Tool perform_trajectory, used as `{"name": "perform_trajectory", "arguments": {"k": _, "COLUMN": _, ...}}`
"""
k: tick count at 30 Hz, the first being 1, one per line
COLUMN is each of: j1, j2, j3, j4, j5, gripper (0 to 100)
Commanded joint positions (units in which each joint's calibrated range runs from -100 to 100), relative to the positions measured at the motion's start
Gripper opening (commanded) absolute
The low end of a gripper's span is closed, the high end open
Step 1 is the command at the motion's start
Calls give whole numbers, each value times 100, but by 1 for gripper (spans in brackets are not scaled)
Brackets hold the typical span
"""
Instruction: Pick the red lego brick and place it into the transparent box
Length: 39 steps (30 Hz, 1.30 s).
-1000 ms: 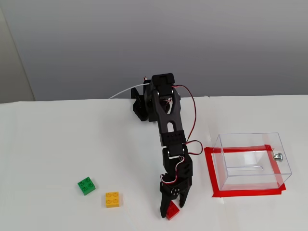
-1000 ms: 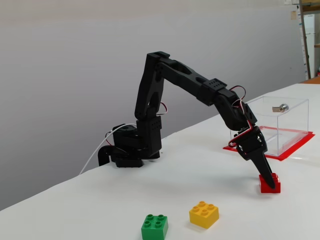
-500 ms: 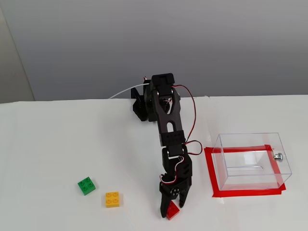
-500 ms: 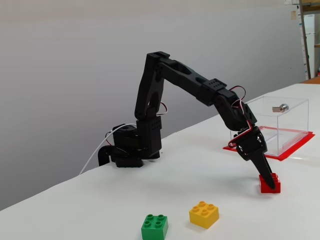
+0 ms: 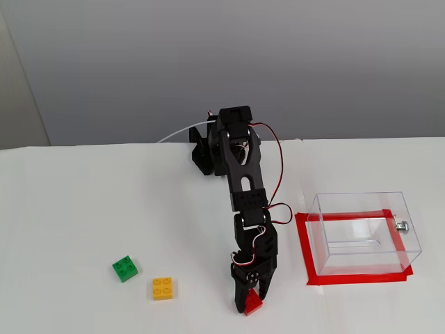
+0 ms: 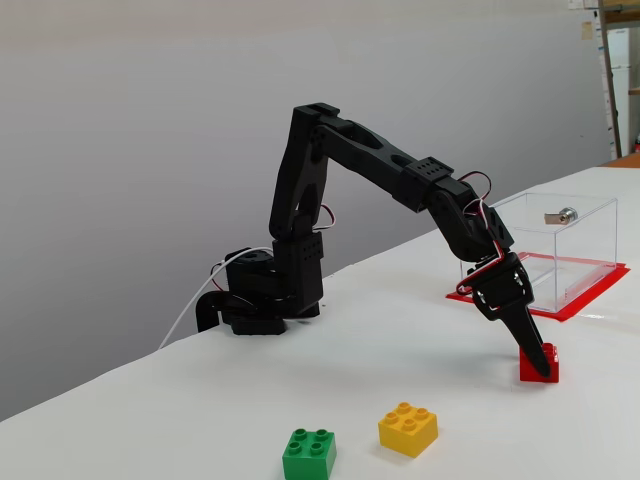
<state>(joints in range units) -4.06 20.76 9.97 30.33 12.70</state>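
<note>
Now your gripper (image 5: 250,304) pinches the red lego brick (image 5: 253,303) on the table (image 5: 83,209) at 6 o'clock, so lift, then swing toward the transparent box (image 5: 361,233) at 3 o'clock.

You've got the gripper (image 6: 541,366) tips down on the red brick (image 6: 540,364) on the table; box (image 6: 560,250) sits behind it.

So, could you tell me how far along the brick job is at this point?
Done: the gripper has reached the red lego brick and closed on it. In hand: the brick appears to sit on the table, not yet lifted. Left: lifting it, carrying it to the transparent box, which looks empty, and releasing.
</note>
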Motion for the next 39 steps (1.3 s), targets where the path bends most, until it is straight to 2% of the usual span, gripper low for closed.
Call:
{"name": "perform_trajectory", "arguments": {"k": 1, "j1": 55, "j2": -112, "j3": -102, "j4": 21, "j5": -7, "gripper": 23}}
{"name": "perform_trajectory", "arguments": {"k": 13, "j1": 166, "j2": -808, "j3": -147, "j4": 326, "j5": -85, "gripper": 23}}
{"name": "perform_trajectory", "arguments": {"k": 17, "j1": 107, "j2": -850, "j3": -93, "j4": 343, "j5": -80, "gripper": 19}}
{"name": "perform_trajectory", "arguments": {"k": 23, "j1": 18, "j2": -460, "j3": 61, "j4": 309, "j5": -38, "gripper": 29}}
{"name": "perform_trajectory", "arguments": {"k": 35, "j1": 47, "j2": -163, "j3": -39, "j4": 291, "j5": -33, "gripper": 29}}
{"name": "perform_trajectory", "arguments": {"k": 39, "j1": 47, "j2": -120, "j3": -156, "j4": 317, "j5": -59, "gripper": 19}}
